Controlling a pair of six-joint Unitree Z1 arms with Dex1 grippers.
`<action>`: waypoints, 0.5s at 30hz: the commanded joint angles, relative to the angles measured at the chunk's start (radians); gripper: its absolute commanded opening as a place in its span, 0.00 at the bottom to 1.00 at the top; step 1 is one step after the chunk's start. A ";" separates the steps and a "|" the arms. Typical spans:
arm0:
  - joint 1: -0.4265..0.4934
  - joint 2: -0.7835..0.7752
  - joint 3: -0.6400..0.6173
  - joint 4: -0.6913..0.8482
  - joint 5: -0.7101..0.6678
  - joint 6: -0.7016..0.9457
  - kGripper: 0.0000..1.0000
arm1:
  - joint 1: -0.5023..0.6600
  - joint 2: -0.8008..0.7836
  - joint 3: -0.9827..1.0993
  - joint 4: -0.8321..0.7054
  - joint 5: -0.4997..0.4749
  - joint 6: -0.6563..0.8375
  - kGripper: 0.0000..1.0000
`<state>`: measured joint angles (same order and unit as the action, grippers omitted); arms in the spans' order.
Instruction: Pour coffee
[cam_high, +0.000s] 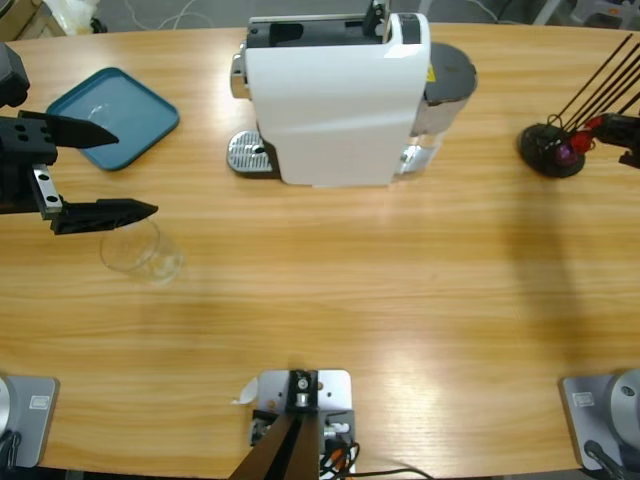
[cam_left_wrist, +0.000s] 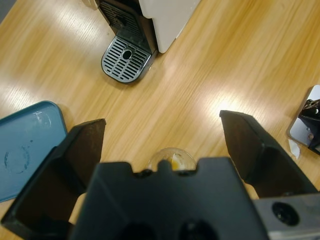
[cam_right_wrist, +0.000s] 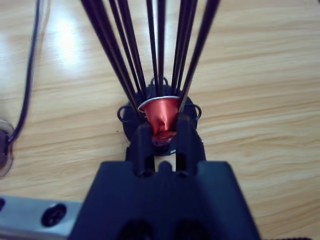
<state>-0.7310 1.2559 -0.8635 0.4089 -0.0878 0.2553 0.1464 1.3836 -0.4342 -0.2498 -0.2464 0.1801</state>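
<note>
Left gripper (cam_high: 122, 170) jaws spread wide above clear glass (cam_high: 140, 250), near teal tray (cam_high: 112, 116). Coffee machine (cam_high: 335, 95) mid-table; no poured coffee discernible. Right gripper (cam_right_wrist: 163, 134) clamped on red capsule (cam_right_wrist: 161, 116) in black wire rack (cam_high: 552, 148).

This is looking like a robotics lab or test bench laid out as a coffee corner. A long, light wooden table (cam_high: 330, 290) is carrying a white boxy capsule coffee machine (cam_high: 335, 95), a teal rounded plastic tray (cam_high: 112, 115) and a black wire capsule rack (cam_right_wrist: 160, 75) holding a red foil capsule (cam_right_wrist: 160, 116). Loose cables (cam_right_wrist: 30, 65) are trailing over the tabletop and bare grey floor is showing beyond the far edge.
</note>
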 joint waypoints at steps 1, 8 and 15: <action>0.007 -0.020 0.043 -0.007 0.000 -0.004 0.99 | -0.015 -0.046 -0.030 0.052 -0.016 -0.028 0.00; 0.007 -0.012 0.046 -0.018 0.000 -0.005 0.99 | -0.015 -0.092 -0.105 0.125 -0.017 -0.050 0.00; 0.007 -0.018 0.052 -0.018 0.000 -0.005 0.99 | -0.015 -0.122 -0.184 0.193 -0.021 -0.058 0.00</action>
<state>-0.7310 1.2559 -0.8568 0.4031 -0.0878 0.2553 0.1464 1.3149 -0.5532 -0.1196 -0.2464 0.1404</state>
